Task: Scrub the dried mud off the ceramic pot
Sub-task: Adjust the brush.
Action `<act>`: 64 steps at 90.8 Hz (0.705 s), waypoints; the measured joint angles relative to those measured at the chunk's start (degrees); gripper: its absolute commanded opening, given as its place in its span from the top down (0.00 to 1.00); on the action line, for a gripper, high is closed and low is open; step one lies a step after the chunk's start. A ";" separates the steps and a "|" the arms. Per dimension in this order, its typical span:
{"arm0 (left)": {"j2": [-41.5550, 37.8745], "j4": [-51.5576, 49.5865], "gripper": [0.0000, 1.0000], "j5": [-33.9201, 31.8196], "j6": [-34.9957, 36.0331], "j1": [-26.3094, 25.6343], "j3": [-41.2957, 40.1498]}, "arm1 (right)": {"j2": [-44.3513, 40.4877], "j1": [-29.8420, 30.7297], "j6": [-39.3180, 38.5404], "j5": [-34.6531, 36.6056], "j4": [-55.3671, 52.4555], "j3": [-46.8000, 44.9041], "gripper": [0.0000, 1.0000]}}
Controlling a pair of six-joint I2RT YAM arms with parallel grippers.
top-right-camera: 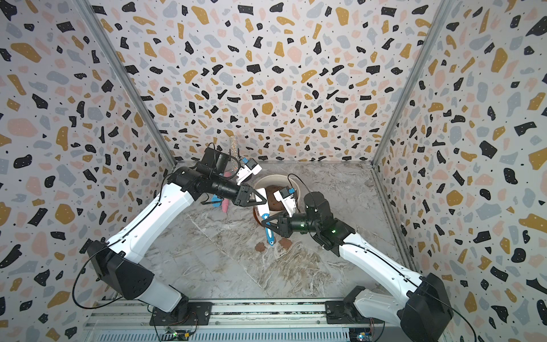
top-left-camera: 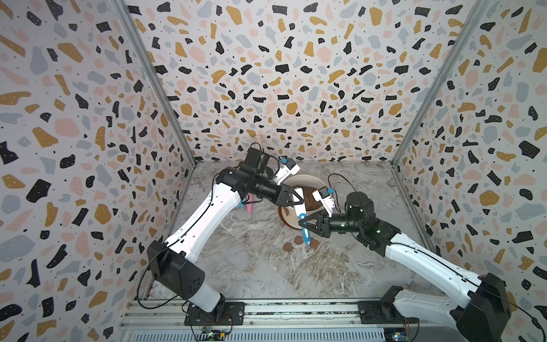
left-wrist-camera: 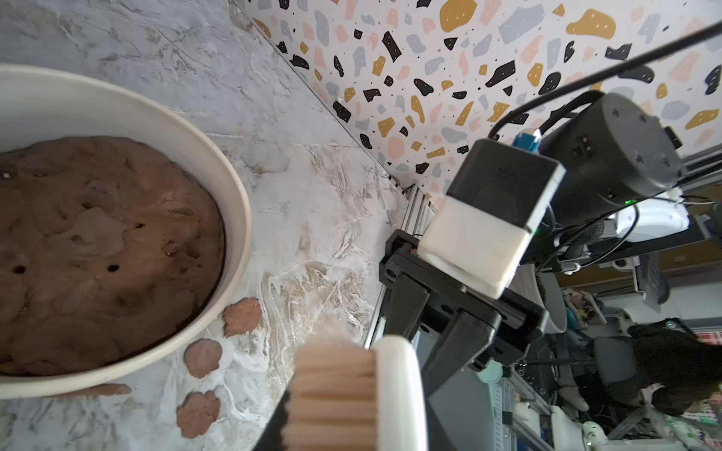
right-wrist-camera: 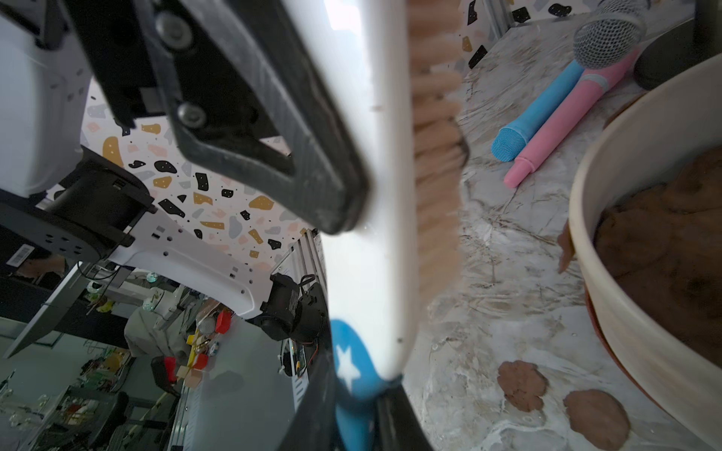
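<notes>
Pink plastic shows farthest left: a toy microphone (right-wrist-camera: 566, 113) lies on the marble desk (top-left-camera: 260, 266) against a blue one (right-wrist-camera: 541, 111), both under the left arm. Next comes the left tool (top-left-camera: 299, 201), reaching in over the left side of the ceramic pot (top-left-camera: 305, 179). Its jaws have the head of a scrubbing brush (right-wrist-camera: 371, 273) between them, one finger flat on the white back and the other at the bristles. The pot stands mid-desk toward the back wall, cream over a terracotta saucer, filled with brown soil (left-wrist-camera: 97, 254). Just beside its near side, the dried mud (left-wrist-camera: 203, 357) lies on the desk as separate flat patches, and one flake (right-wrist-camera: 565, 248) sticks to the outer wall below the rim. To the right, the right tool (top-left-camera: 304, 229) is clamped on the brush's blue handle. The bristles face the pot with a gap between them and it.
</notes>
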 measured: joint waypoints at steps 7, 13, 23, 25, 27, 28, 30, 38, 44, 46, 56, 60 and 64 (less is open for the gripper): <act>-1.09 1.44 0.81 0.61 -0.57 0.07 -1.29 | 0.00 0.11 2.08 -0.83 0.96 -0.04 0.77; -2.36 3.19 0.81 2.05 -2.16 0.66 -2.91 | -0.02 0.33 4.37 -1.79 3.50 -0.55 0.73; -4.13 5.77 0.82 5.07 -4.72 1.66 -5.64 | -0.44 0.70 8.09 -2.54 9.92 -3.15 0.71; -4.35 6.12 0.81 5.53 -5.07 1.88 -6.05 | -0.61 0.79 9.40 -2.56 11.61 -4.04 0.71; -4.48 6.43 0.81 5.84 -5.40 1.99 -6.43 | -0.76 0.81 10.36 -2.51 13.14 -4.83 0.71; -4.52 6.58 0.81 6.03 -5.66 2.05 -6.60 | -0.83 0.81 11.08 -2.51 14.10 -5.29 0.71; -4.57 7.06 0.81 6.38 -5.95 2.23 -6.97 | -0.96 0.81 12.20 -2.47 16.04 -6.21 0.71; -4.57 8.66 0.81 7.61 -7.10 2.73 -8.13 | -0.96 0.83 17.44 -1.62 25.70 -10.62 0.71; -4.55 9.42 0.81 8.13 -7.76 3.06 -8.55 | -0.42 0.92 21.75 -0.33 33.77 -13.81 0.71; -4.55 9.68 0.81 8.28 -7.96 3.17 -8.59 | -0.07 0.94 23.23 0.17 36.54 -14.71 0.72; -4.55 11.21 0.81 8.72 -8.37 3.69 -8.61 | 3.04 1.16 29.97 2.25 50.14 -17.88 0.89; -4.55 11.89 0.80 9.05 -8.24 3.89 -8.72 | 4.55 1.20 32.57 2.91 54.25 -18.36 1.00; -4.57 12.72 0.78 9.86 -8.00 4.24 -8.90 | 5.79 1.27 34.34 3.02 57.40 -18.60 1.00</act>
